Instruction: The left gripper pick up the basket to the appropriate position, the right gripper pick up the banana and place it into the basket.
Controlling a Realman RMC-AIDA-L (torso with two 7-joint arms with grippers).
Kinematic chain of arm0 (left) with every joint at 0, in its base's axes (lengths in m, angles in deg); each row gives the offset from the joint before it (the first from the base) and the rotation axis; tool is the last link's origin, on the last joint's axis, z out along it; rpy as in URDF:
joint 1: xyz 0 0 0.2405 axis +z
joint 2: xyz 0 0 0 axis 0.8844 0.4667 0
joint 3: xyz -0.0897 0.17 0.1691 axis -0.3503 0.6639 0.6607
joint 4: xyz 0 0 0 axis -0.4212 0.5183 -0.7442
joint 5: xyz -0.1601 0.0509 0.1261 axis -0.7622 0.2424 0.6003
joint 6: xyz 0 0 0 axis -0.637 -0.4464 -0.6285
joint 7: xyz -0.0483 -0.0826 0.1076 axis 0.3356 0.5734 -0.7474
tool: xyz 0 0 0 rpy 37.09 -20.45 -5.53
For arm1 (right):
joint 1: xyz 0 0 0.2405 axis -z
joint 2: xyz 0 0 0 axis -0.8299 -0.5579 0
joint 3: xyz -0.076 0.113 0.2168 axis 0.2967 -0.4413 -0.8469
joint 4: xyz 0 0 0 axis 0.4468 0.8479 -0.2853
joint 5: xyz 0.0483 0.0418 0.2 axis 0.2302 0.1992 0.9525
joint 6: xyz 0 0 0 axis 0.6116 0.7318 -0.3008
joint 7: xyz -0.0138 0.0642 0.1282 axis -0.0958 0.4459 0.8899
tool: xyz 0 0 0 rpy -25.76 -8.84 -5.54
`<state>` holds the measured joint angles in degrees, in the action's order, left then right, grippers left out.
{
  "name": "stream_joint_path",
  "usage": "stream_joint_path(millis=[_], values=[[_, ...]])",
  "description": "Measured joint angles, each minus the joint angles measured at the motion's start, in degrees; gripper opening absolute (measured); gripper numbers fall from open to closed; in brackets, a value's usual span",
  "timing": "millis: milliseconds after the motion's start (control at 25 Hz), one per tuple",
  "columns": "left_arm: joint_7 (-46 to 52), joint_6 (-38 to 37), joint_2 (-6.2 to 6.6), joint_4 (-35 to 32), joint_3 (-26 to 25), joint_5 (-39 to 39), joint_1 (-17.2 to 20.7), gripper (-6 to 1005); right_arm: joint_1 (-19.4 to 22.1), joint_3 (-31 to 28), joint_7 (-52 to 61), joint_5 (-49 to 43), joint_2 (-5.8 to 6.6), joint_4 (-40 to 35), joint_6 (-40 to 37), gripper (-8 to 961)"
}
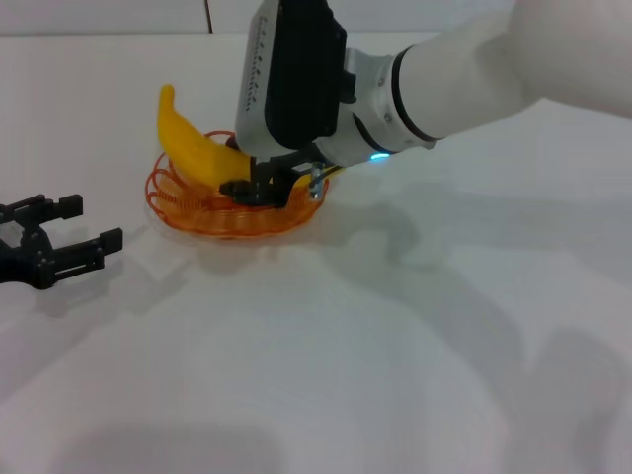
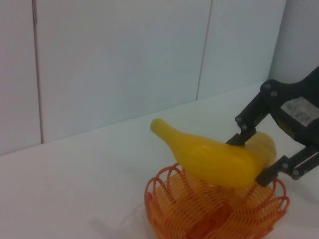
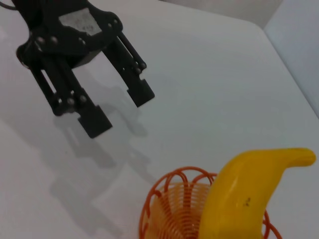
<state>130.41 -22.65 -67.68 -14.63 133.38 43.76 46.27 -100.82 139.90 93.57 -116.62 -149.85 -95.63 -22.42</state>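
The orange wire basket sits on the white table. The yellow banana lies tilted over it, its far tip sticking up past the rim. My right gripper is shut on the banana's middle, just above the basket. The left wrist view shows the right gripper's labelled fingers clamping the banana over the basket. My left gripper is open and empty, low over the table to the left of the basket. The right wrist view shows it apart from the basket and banana.
The white table stretches in front and to the right of the basket. A panelled white wall stands behind the table's back edge. My white right arm reaches in from the upper right.
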Motion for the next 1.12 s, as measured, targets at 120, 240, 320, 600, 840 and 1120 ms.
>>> stream_joint_path(millis=[120, 240, 320, 600, 840, 1120], values=[[-0.1, 0.0, 0.0, 0.1, 0.0, 0.0, 0.0, 773, 0.0, 0.2, 0.0, 0.9, -0.02, 0.1, 0.3, 547], [-0.1, 0.0, 0.0, 0.1, 0.0, 0.0, 0.0, 772, 0.1, 0.2, 0.0, 1.2, 0.01, 0.1, 0.5, 552], [-0.1, 0.0, -0.01, 0.1, 0.0, 0.0, 0.2, 772, 0.8, 0.2, -0.2, 1.2, 0.03, -0.5, 1.0, 579], [-0.1, 0.0, -0.11, 0.1, 0.0, 0.0, 0.5, 772, 9.8, -5.2, -4.9, 3.6, 0.64, -7.9, 0.2, 750], [-0.3, 0.0, -0.13, 0.1, 0.0, 0.0, 0.6, 773, 16.9, -16.2, -21.1, 17.7, 0.75, -6.1, -9.2, 837], [-0.6, 0.0, -0.2, 0.1, 0.0, -0.1, 0.5, 773, 17.8, -30.9, -34.6, 25.0, 0.82, 6.9, -19.4, 855]])
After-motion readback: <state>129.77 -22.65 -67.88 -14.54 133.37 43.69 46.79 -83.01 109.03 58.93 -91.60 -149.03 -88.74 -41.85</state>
